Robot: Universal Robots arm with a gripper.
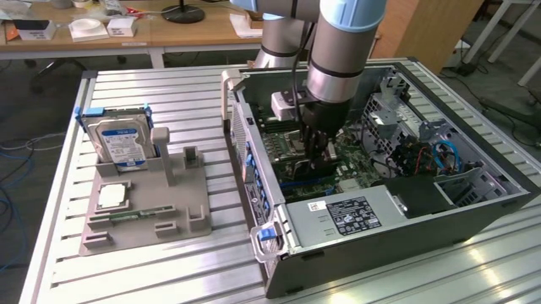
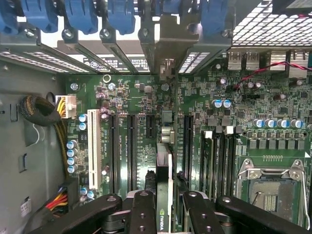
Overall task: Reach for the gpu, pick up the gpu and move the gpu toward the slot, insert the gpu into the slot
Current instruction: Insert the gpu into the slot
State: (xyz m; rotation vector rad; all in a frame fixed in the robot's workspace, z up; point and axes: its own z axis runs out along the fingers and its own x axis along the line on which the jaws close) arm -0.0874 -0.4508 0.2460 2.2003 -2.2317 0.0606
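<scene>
My tool (image 1: 315,158) is down inside the open computer case (image 1: 473,209), low over the green motherboard (image 2: 136,105), and it is clamped on the gpu (image 2: 163,195). In the wrist view the card runs edge-on between my two inner fingers (image 2: 142,214), dark, with a small logo on its face and its metal bracket end (image 2: 166,46) reaching up among the rear bracket openings under the blue clips (image 2: 80,17).

I judge the step in hand to be the insertion itself: reaching and lifting are done, and the card hangs right over the row of long black slots (image 2: 130,151). Its lower edge looks lined up with a slot running along the same line, but I cannot tell whether it is already touching the slot or just above it.

In the exterior view the case lies on the slatted bench (image 1: 169,272) at about 3 o'clock, with the grey holder tray (image 1: 144,231) at 9 o'clock carrying the hard drive (image 1: 123,142).

The next move calls for a straight press down along the card's own plane, keeping it upright and the bracket clear of the rear frame; any tilt would jam the edge beside the slot.
</scene>
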